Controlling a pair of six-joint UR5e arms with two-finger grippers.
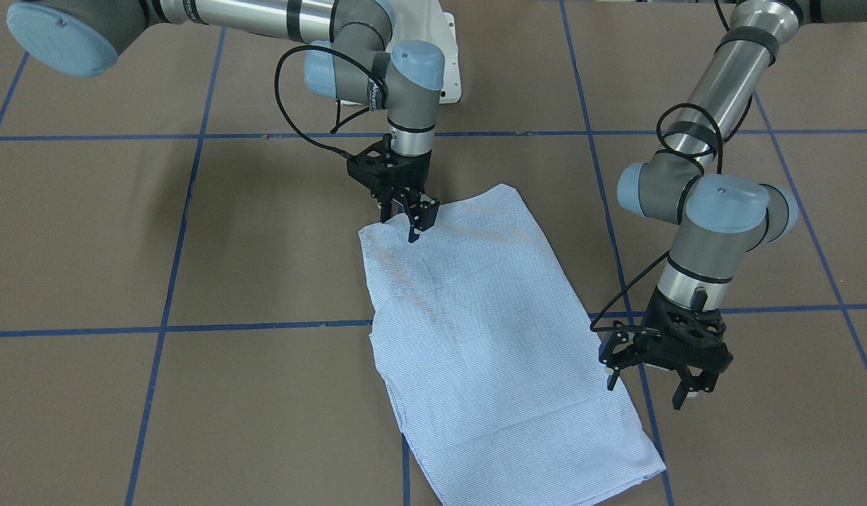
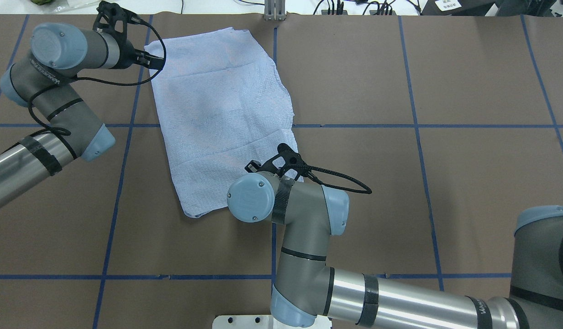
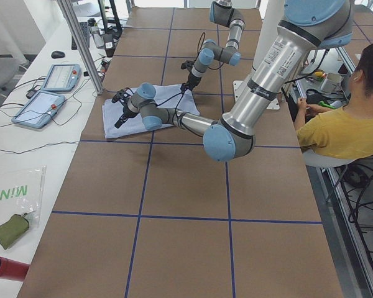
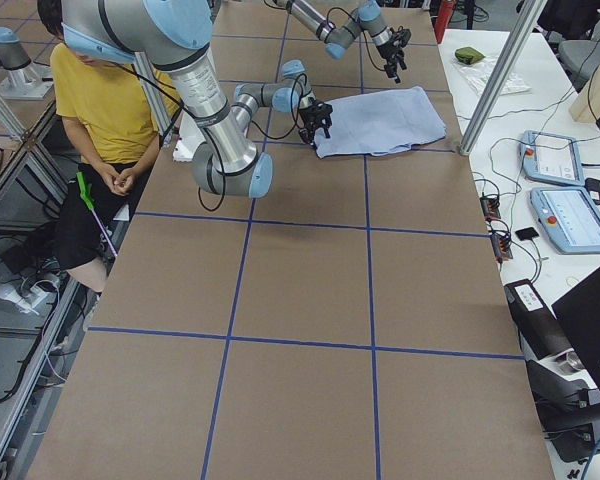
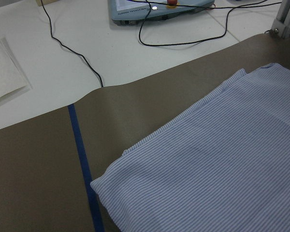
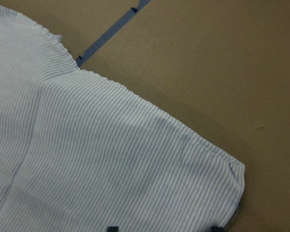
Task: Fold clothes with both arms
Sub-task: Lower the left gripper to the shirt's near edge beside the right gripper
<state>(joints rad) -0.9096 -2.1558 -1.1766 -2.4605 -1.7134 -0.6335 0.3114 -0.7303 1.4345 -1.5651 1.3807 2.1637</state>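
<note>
The table (image 1: 88, 232) is lit brightly and evenly from overhead. Soft, diffuse shadows are cast under the right arm (image 1: 412, 84) toward the robot-side edge. Glare is seen on the left arm (image 1: 728, 70) tube. The shirt (image 6: 111, 159) stripes are rendered slightly soft in the wrist views.

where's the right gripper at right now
In the front-facing view the right gripper is just left of centre, jaws open over the shirt at its corner nearest the robot's base; I cannot tell whether it touches the cloth.
</note>
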